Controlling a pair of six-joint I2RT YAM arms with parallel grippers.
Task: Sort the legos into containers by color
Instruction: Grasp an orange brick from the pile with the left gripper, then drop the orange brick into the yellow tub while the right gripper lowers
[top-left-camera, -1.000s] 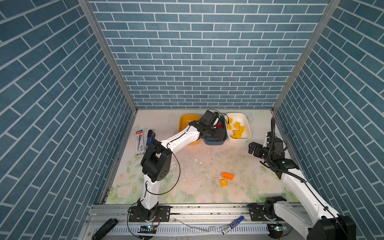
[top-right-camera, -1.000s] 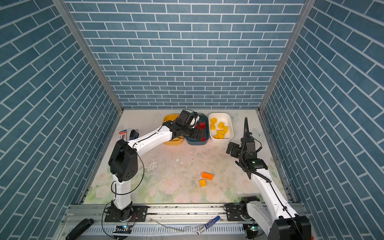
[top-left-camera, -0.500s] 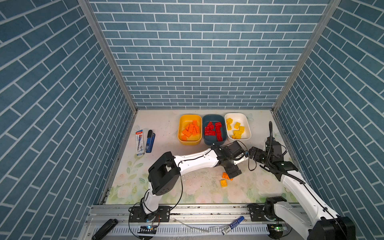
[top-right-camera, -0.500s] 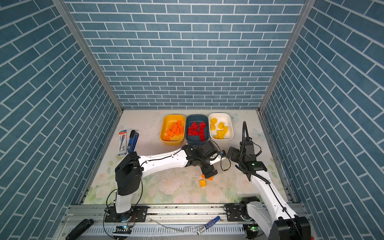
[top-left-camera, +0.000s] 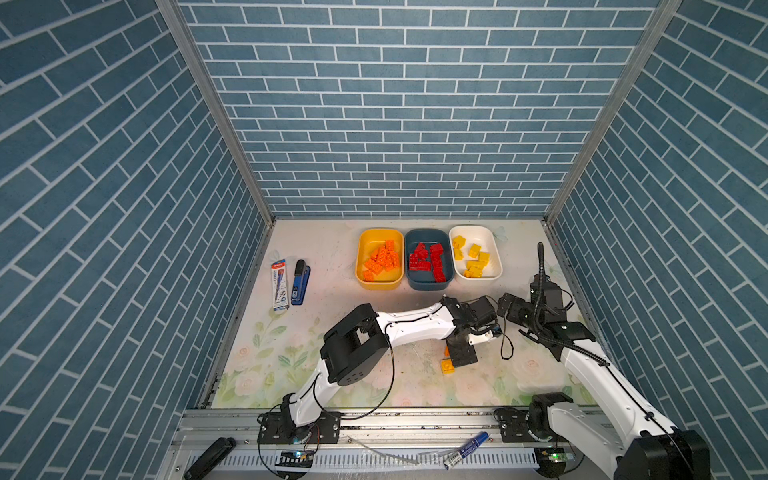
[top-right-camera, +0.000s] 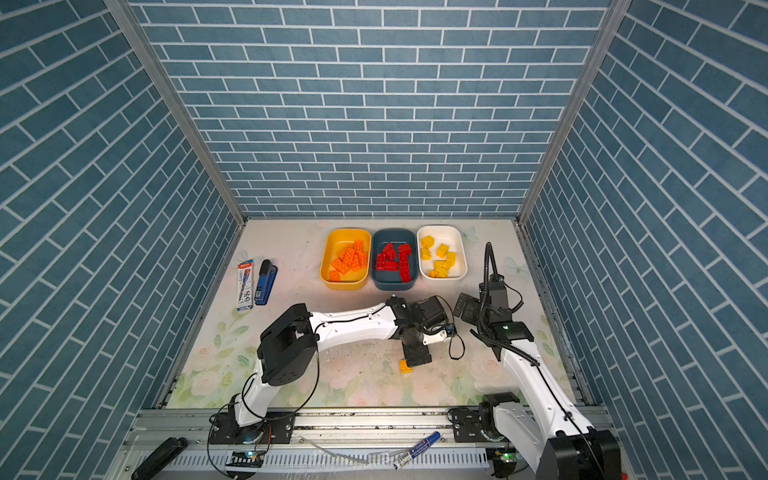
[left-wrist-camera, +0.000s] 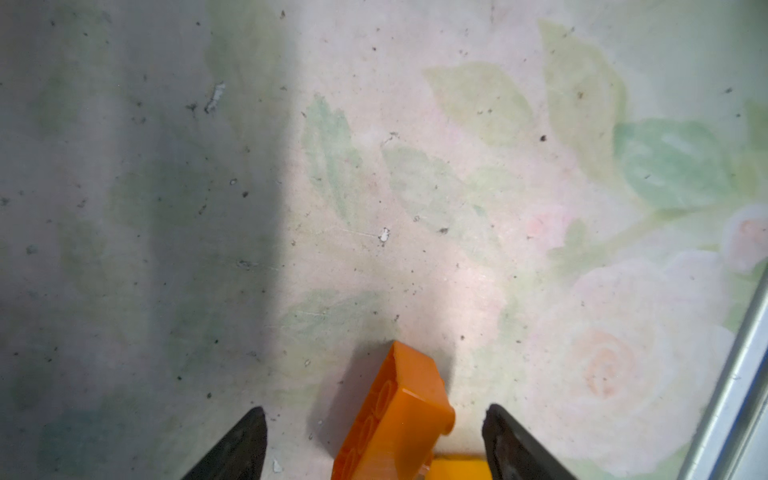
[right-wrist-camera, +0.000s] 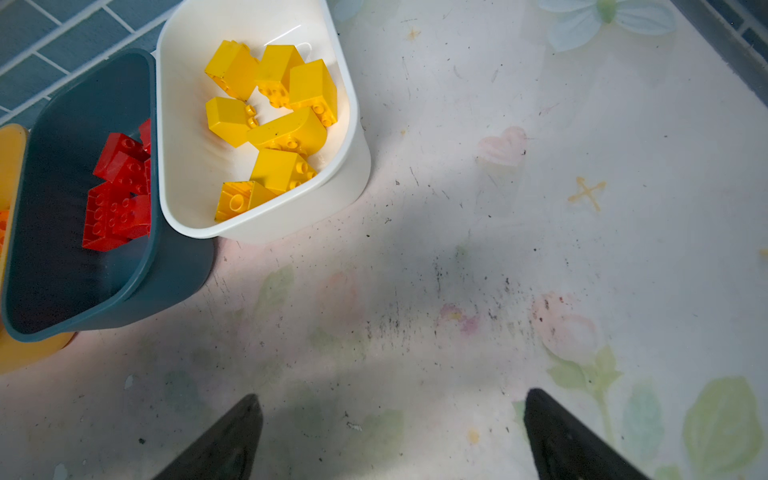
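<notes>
My left gripper straddles the orange lego, jaws spread and clear of it, its long axis running down the gap between them

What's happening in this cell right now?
Lego colour sort, nearly finished. Orange bricks sit in the yellow tub, red bricks in the teal tub, yellow bricks in the white tub. The left claw is down over an orange brick on the mat, jaws apart either side of it, not yet gripping. A second loose brick lies right beside it. The right claw hangs open and empty near the white tub.
</notes>
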